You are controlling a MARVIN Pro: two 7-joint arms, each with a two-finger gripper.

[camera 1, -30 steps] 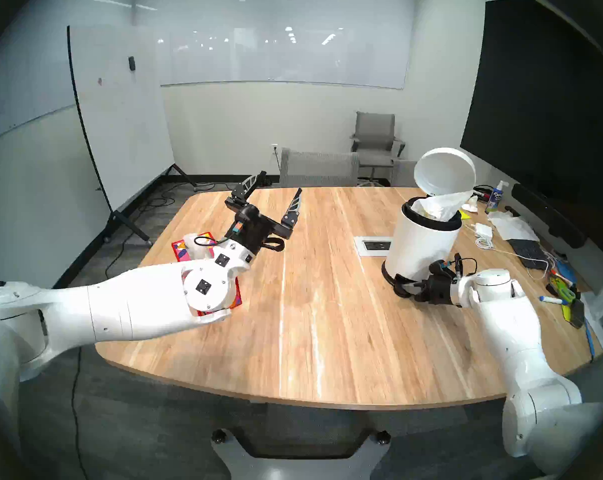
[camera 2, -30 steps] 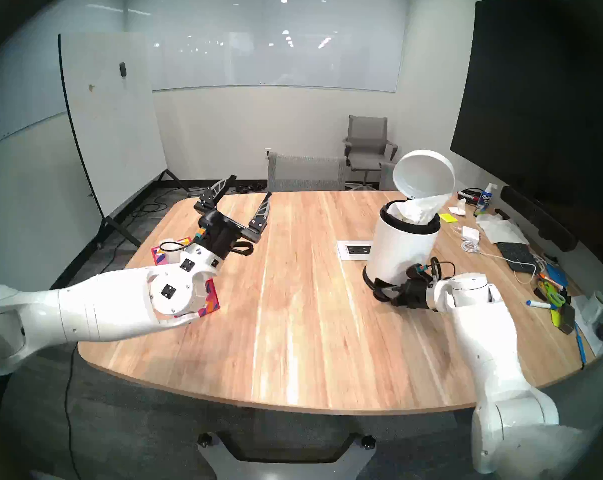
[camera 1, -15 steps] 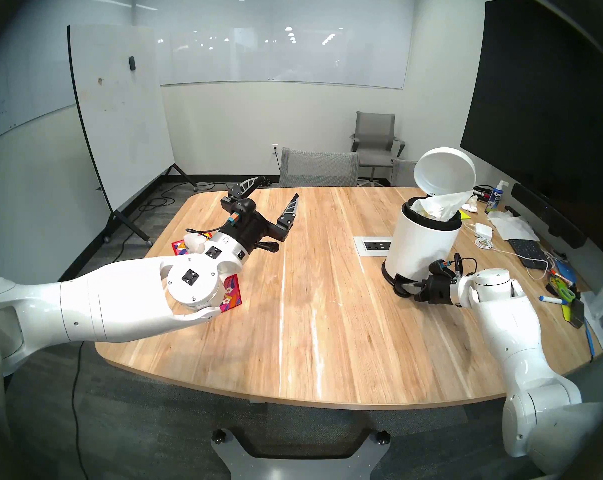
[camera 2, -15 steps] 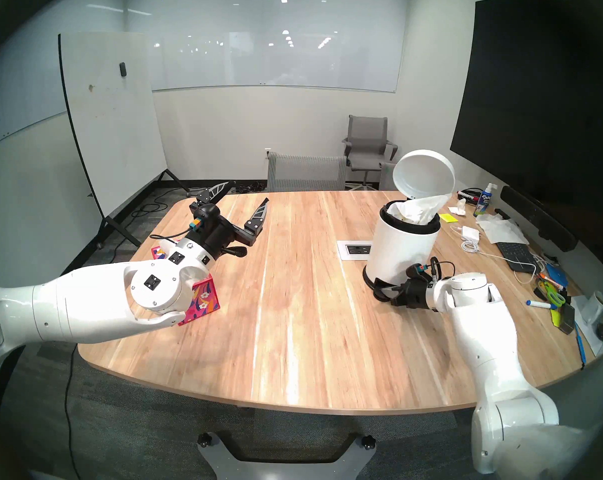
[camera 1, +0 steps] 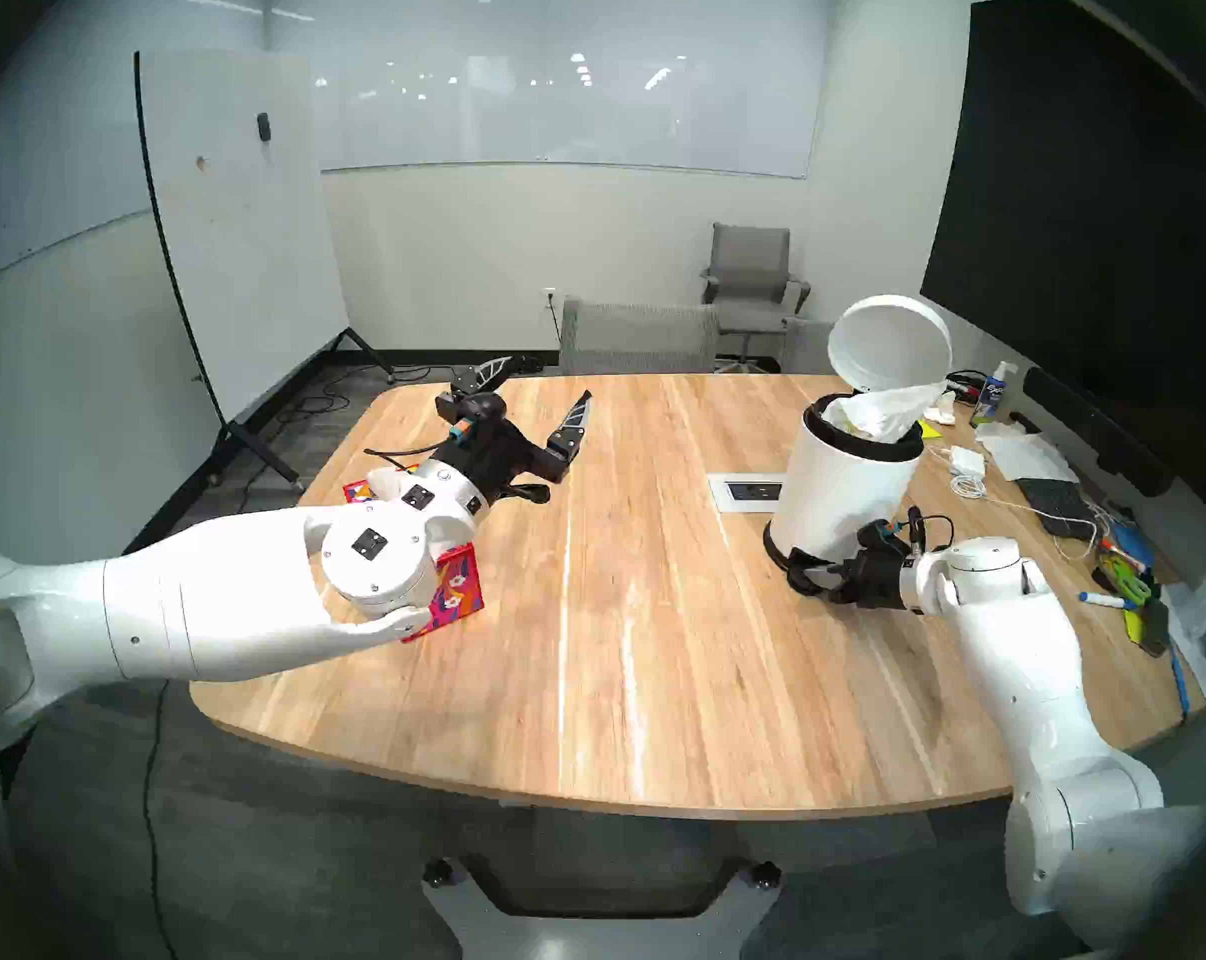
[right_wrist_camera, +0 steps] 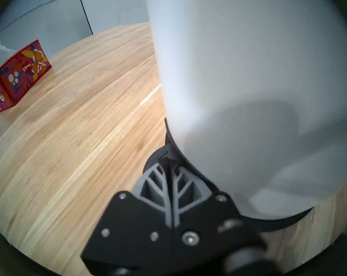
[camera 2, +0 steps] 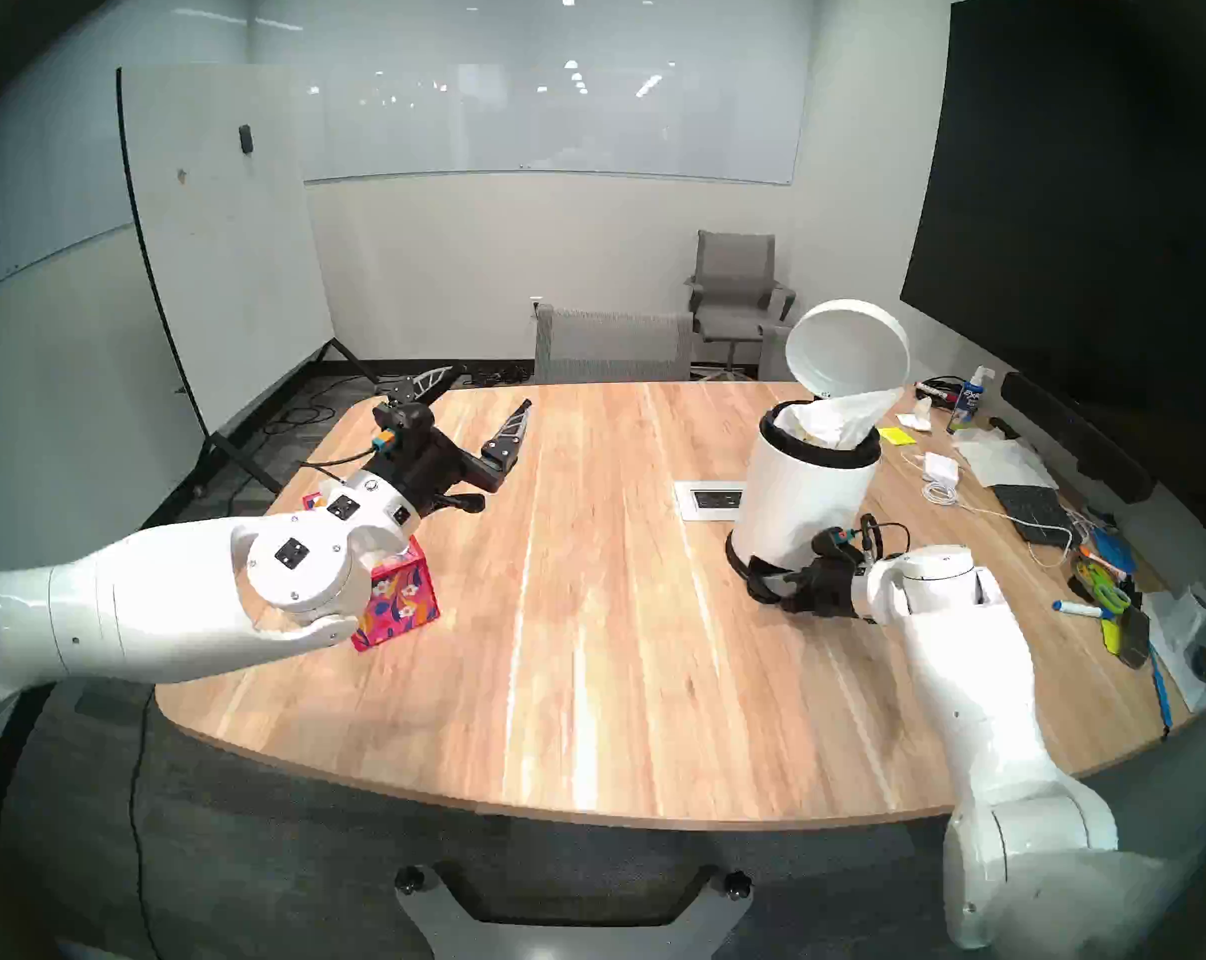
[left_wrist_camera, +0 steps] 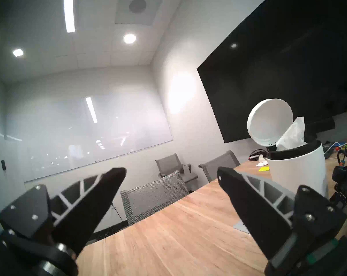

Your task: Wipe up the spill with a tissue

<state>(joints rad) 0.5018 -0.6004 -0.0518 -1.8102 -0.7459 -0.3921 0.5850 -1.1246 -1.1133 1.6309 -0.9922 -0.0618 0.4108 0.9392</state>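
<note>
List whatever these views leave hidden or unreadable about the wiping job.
- Spill: no glossy patch stands out on the table in either head view; pale grain streaks and blur could mask one.
- Tissue box: top opening covered by the left arm in the head views, cut off by the edge in the right wrist view.
- Right hand: fingers pressed together at the bin base; what they press is unclear.

Wood table [camera 1: 655, 626] w/ tissue box [camera 1: 458, 588], white bin [camera 1: 842, 494], clutter [camera 1: 1071, 522] — maybe cables.
</note>
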